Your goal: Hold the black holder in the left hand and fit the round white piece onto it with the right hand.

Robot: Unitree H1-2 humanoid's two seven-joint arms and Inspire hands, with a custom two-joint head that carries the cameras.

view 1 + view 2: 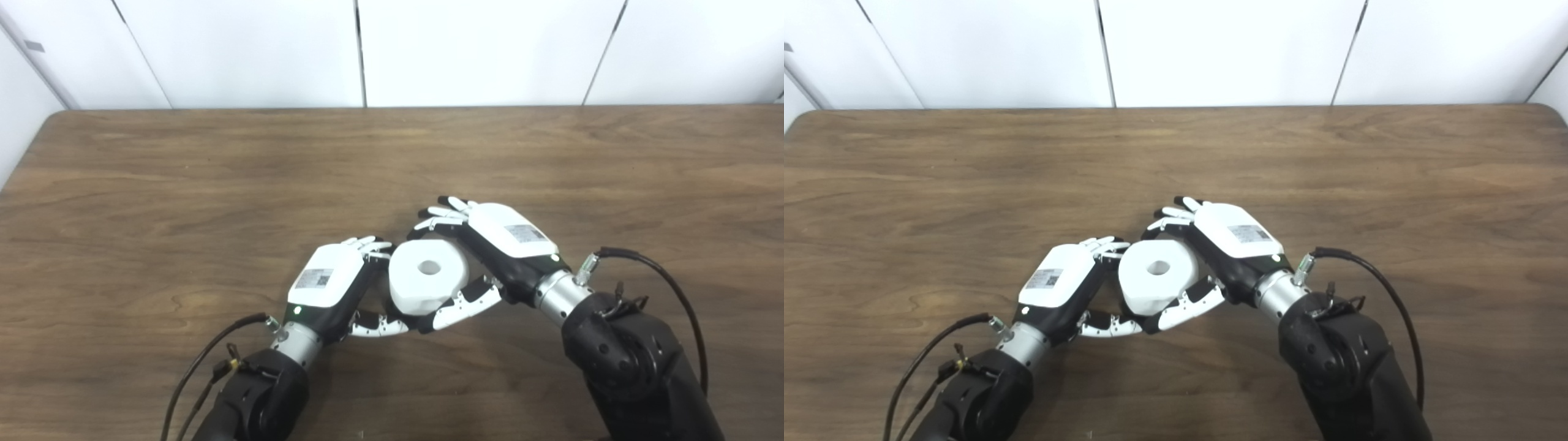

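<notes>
At lower centre of the frame, the round white piece (pixel 429 275), hole facing up, sits between both hands above the wooden table (pixel 184 184). The right hand (pixel 496 245) is letting go of it; the left hand (pixel 334 285) holds its left side, hiding any black holder.

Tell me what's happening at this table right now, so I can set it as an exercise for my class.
A humanoid robot has both hands meeting over a brown wooden table. The left hand grips a round white piece with a centre hole, its fingers and thumb wrapped around the sides. The right hand is letting go of the piece's other side. The black holder cannot be seen, so whether the piece is already seated is unclear.
</notes>
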